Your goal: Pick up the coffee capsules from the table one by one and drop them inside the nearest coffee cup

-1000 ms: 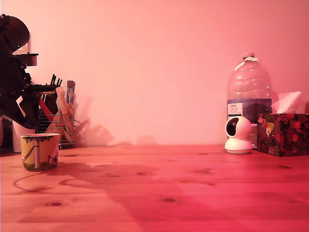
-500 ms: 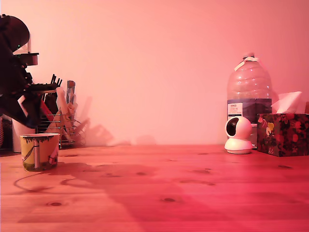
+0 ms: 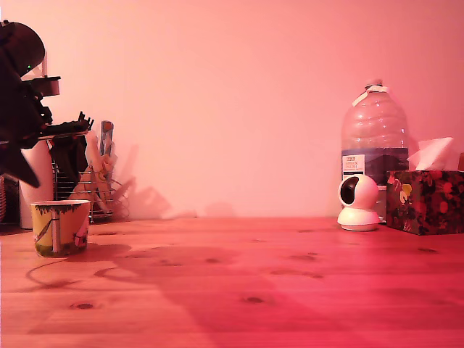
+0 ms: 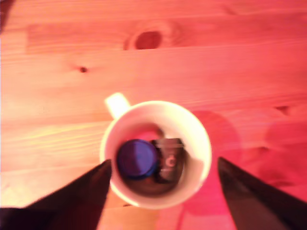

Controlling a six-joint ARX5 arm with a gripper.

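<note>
Fingers point(image 4: 81, 196) of gripper point(image 4: 160, 191): spread wide above coffee cup point(image 4: 156, 153), holding nothing. Coffee cup: upright on wooden table point(image 3: 254, 283), below gripper. Coffee capsules point(image 4: 137, 159): blue one and dark one, inside cup, touching.

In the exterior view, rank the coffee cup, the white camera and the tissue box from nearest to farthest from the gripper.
1. The coffee cup, at the view's left, directly below the gripper.
2. The white camera, far toward the view's right, in front of the water bottle.
3. The tissue box, at the view's right edge, just beyond the camera.
</note>
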